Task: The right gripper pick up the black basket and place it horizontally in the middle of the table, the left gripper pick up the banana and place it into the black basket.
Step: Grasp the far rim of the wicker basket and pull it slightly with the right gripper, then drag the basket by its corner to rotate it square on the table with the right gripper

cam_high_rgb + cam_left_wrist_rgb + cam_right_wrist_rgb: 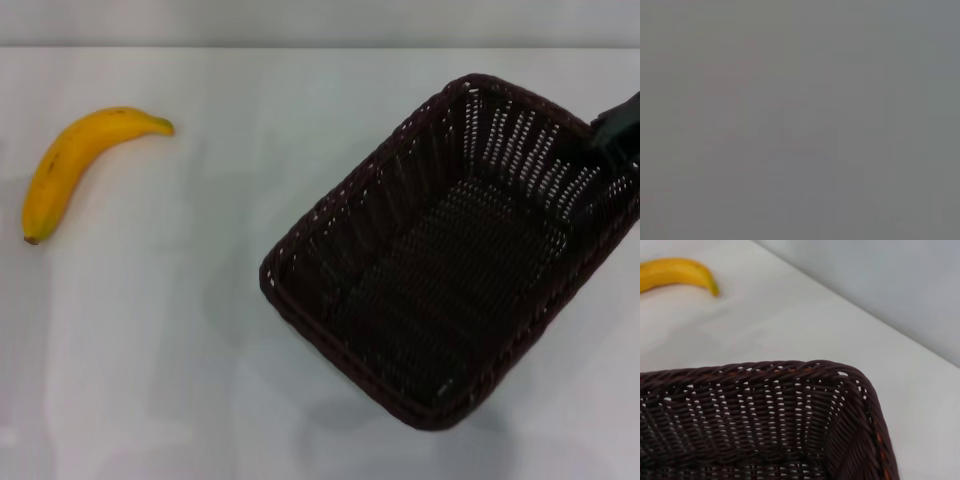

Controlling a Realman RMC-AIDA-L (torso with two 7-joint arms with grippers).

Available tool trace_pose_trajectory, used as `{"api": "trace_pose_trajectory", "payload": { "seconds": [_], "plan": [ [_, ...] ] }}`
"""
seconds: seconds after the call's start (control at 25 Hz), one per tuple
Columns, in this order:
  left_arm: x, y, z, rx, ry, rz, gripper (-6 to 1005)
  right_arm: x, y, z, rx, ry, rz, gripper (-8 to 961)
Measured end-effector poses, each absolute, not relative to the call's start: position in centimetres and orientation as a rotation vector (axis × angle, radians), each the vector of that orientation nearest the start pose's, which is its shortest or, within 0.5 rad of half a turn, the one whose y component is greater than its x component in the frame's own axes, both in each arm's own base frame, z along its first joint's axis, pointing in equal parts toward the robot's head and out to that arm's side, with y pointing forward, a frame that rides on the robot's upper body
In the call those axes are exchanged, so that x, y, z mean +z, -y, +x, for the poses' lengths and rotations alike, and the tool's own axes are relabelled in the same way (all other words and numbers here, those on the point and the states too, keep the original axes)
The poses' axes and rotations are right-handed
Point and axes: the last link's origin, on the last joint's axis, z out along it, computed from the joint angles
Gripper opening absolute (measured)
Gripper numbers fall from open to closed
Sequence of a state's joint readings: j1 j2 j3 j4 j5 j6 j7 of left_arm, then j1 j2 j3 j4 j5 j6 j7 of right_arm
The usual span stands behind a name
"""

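Observation:
The black basket (400,190) is at the right of the table (150,350), turned at a slant, with a soft shadow under its near corner as if raised. My right gripper (612,135) sits at the basket's far right rim, shut on it. In the right wrist view the braided rim (765,367) fills the foreground. The yellow banana (75,165) lies alone at the far left of the table, well away from the basket, and also shows in the right wrist view as the banana (675,272) beyond the rim. My left gripper is out of view.
A pale wall runs along the table's far edge (320,45). White tabletop lies between the banana and the basket. The left wrist view is a uniform grey with nothing to make out.

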State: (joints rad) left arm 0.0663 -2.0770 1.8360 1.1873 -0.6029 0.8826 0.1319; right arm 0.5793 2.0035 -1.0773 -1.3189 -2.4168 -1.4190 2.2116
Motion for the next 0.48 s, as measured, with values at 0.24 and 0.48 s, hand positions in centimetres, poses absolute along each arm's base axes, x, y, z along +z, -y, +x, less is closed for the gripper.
{"api": "trace_pose_trajectory", "payload": {
  "seconds": [0.24,0.48],
  "plan": [
    [8.4,-30.4,-25.8,-0.913,0.453,-1.182,787,8.1,-39.8,20.2,-0.037,-0.794,-2.426,192],
    [8.5,-30.4,-25.8,-0.925,0.459,-1.178,787,8.9,-39.9,20.0,0.028,-0.88,-2.359,187]
  ]
}}
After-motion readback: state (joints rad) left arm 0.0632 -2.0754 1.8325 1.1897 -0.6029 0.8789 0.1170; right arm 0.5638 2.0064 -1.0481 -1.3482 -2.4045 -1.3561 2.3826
